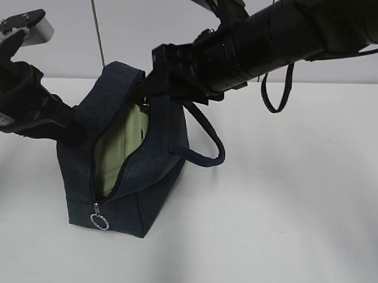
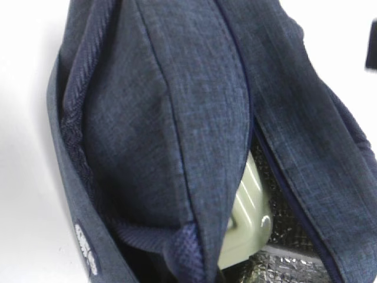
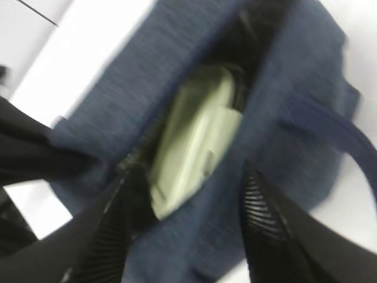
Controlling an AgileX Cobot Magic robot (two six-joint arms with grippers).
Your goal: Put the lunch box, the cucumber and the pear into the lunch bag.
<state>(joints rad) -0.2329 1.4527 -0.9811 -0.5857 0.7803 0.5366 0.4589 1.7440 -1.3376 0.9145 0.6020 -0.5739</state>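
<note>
- On the left side of the white table (image 1: 285,232), the lunch bag (image 1: 128,195) stands with its near end toward the camera, and the silver ring pull (image 1: 100,221) hangs low on that end.
- From the ring, the zipper runs open up across the top, leaving a long gap.
- Inside that gap the lunch box (image 1: 120,145) shows its pale green lid; it sits within the bag, leaning on its side, and the left wrist view catches one corner of it (image 2: 247,224) against the silver lining (image 2: 283,265).
- On the bag's right side, the padded loop handle (image 1: 207,148) droops outward over the table.
- Farther back on the left, the left gripper (image 1: 74,128) is pressed to the bag's left flap, jaws closed on the fabric.
- Above the bag's far end, the right gripper (image 3: 188,230) hangs over the opening with its ribbed fingers (image 3: 259,218) spread apart, holding nothing.
- Neither the cucumber nor the pear can be made out in any view.
</note>
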